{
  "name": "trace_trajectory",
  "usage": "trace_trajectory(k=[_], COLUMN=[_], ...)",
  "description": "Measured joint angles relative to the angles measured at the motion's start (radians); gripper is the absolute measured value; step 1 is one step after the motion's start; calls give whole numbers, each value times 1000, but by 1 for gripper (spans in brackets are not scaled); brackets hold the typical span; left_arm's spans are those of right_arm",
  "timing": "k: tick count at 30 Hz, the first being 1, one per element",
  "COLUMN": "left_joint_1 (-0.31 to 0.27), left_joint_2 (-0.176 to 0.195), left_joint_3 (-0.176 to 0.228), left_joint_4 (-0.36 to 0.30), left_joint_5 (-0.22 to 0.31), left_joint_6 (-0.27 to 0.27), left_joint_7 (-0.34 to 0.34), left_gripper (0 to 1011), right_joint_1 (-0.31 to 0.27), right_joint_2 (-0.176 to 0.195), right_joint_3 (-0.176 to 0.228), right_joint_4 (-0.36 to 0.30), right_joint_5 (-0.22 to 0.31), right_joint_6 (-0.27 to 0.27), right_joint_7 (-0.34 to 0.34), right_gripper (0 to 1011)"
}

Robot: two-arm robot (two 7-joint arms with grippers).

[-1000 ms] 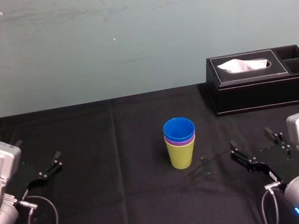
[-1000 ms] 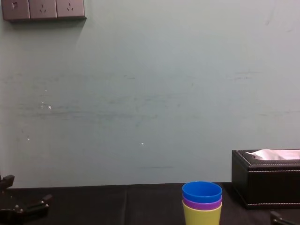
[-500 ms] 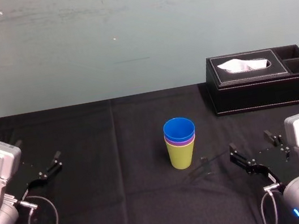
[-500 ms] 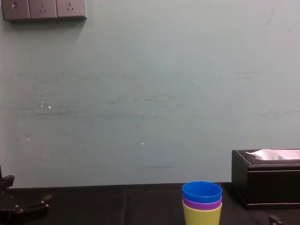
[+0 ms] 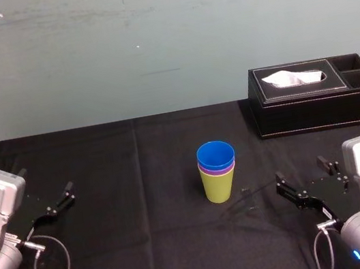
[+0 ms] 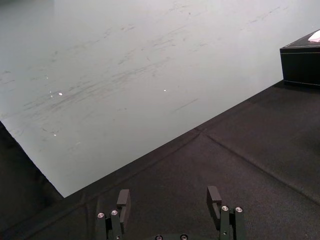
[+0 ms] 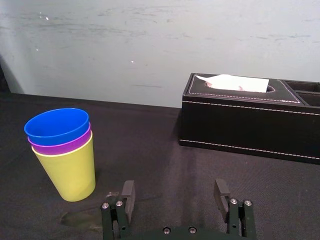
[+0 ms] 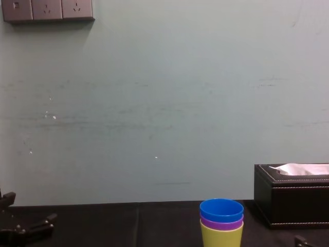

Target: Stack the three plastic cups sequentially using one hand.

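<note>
The three plastic cups stand nested in one stack at mid-table: the yellow-green cup (image 5: 218,187) (image 7: 71,170) at the bottom, the purple cup (image 5: 204,170) (image 7: 60,147) in it, the blue cup (image 5: 215,155) (image 7: 56,127) on top. The stack (image 8: 221,225) is upright. My right gripper (image 5: 302,173) (image 7: 173,192) hovers low over the cloth to the right of the stack, open, apart from the cups, with nothing between its fingers. My left gripper (image 5: 46,182) (image 6: 168,200) rests open at the far left, away from the cups.
A black leather tissue box (image 5: 315,94) (image 7: 250,117) (image 8: 292,200) sits at the back right, behind the right gripper. Black cloth (image 5: 149,236) covers the table. A pale wall runs along the far edge. A cable loop (image 5: 52,259) hangs by the left arm.
My right gripper has hardly moved, staying open. The cup stack and the left arm have not moved.
</note>
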Motion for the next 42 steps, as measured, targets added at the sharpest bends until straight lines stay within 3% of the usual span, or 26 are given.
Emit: trace_trajectory(k=[42], left_joint_1=[0], left_joint_2=[0], left_joint_3=[0], left_joint_4=[0], left_joint_5=[0], left_joint_6=[0], left_joint_7=[0], left_gripper=[1000], right_joint_1=[0], right_joint_2=[1], right_joint_3=[0], right_joint_4=[-1], right_joint_5=[2], right_joint_6=[-1], right_joint_7=[1], right_gripper=[1003])
